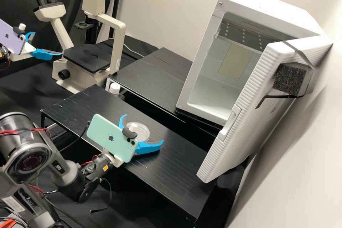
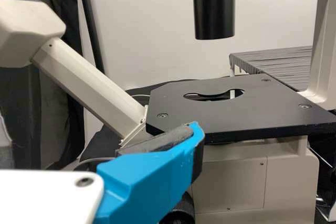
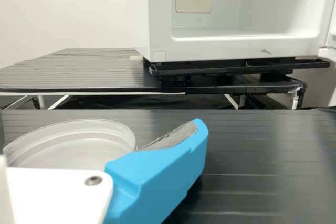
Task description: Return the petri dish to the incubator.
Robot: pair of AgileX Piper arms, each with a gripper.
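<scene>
Presently, the right hand (image 1: pixel 143 128) is standing open over the worktop (image 1: pixel 171 178), the petri dish (image 1: pixel 143 132) lying between its fingers. Beyond that hand, the incubator (image 1: pixel 263 7) is standing open. The left hand (image 1: pixel 48 43), also open, is hanging near the microscope (image 1: pixel 87 58).

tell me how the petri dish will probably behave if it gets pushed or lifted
The petri dish looks thin-walled and clear, so probably stiff and light, perhaps brittle under a hard squeeze. Lying flat and wide on the black platform, it would likely slide rather than tip or roll. Its smooth, low rim might slip from a loose grip.
</scene>
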